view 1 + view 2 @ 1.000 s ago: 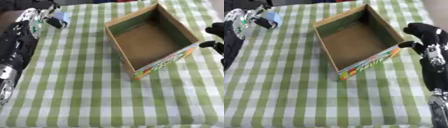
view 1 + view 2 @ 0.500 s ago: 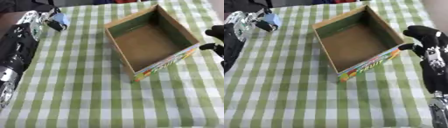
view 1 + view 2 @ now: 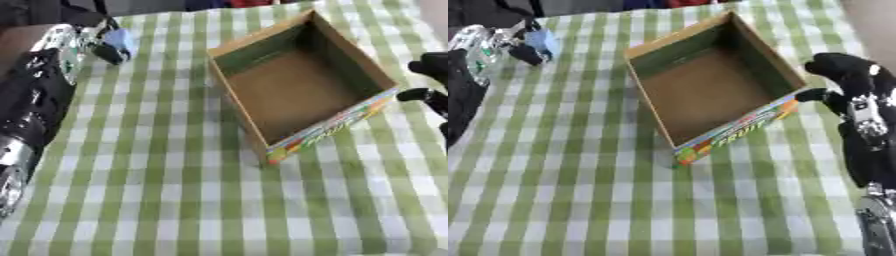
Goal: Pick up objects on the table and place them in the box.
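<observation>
1. An open cardboard box (image 3: 297,95) sits on a green-and-white checked tablecloth (image 3: 166,200), turned askew so one corner points toward the robot. Its near outer wall carries a colourful printed strip. Only its bare brown floor shows inside.
2. The left hand (image 3: 92,40) is at the far left of the table, well apart from the box. Its fingers curl round a small light-blue object (image 3: 121,41); what the object is cannot be made out.
3. The left arm (image 3: 31,115), black with silver joints, runs down the left edge and hides that strip of cloth.
4. The right hand (image 3: 842,75) is just beside the box's right corner. One finger (image 3: 811,94) reaches toward the rim, and the rest look relaxed, holding nothing. Whether it touches the box cannot be told.
</observation>
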### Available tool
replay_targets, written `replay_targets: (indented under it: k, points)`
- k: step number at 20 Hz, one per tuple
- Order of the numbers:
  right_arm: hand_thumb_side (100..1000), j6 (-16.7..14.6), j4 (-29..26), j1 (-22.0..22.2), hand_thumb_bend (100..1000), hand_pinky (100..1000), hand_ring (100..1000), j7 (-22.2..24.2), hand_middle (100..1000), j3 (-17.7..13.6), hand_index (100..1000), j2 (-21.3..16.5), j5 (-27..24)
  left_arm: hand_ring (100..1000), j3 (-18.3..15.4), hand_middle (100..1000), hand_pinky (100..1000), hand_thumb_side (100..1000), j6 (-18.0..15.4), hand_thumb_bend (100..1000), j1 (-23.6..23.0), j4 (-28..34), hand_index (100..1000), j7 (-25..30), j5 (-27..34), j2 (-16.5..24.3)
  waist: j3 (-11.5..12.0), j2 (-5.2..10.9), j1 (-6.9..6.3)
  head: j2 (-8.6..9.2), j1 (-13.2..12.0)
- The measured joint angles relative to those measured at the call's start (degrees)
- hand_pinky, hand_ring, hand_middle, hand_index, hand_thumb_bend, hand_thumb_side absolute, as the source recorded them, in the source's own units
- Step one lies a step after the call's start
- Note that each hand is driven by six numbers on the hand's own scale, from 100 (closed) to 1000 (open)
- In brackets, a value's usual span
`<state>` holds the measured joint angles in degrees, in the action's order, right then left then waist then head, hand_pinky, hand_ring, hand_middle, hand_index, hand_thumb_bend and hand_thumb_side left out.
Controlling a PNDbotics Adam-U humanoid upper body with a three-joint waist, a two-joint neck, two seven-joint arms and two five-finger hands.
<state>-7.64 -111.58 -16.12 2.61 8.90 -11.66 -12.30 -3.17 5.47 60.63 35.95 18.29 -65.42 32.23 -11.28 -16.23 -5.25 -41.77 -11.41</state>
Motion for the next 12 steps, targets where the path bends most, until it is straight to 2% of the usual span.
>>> replay_targets:
  k: [2, 4, 7, 12]
  points:
    - [559, 0.00, 0.00, 0.00, 100, 601, 802, 0.00, 732, -0.04, 721, 0.01, 0.00, 613, -0.04, 614, 694, 233, 0.18, 105, 0.00, 0.07, 762, 0.33, -0.03, 0.03, -0.04, 0.00, -0.04, 0.00, 0.02]
    - [559, 0.01, 0.01, 0.00, 100, 602, 802, -0.01, 732, -0.04, 721, 0.03, 0.00, 585, -0.11, 580, 677, 229, 0.26, 100, -0.04, 0.23, 730, 0.38, -0.03, 0.03, -0.09, 0.02, -0.09, 0.00, 0.02]
    - [559, 0.01, 0.02, 0.00, 100, 602, 802, -0.01, 732, -0.05, 721, 0.11, 0.00, 572, -0.11, 562, 668, 230, 0.17, 100, -0.14, 0.93, 713, -0.21, -0.13, 0.05, -0.09, 0.36, -0.12, 0.00, 0.09]
    - [558, 0.02, 0.05, 0.05, 100, 604, 802, -0.02, 732, -0.07, 722, 0.14, 0.00, 567, 0.46, 554, 671, 242, -1.38, 124, -0.13, 5.21, 712, -1.32, 0.06, 1.11, 0.47, 1.80, -0.29, -0.02, 0.36]
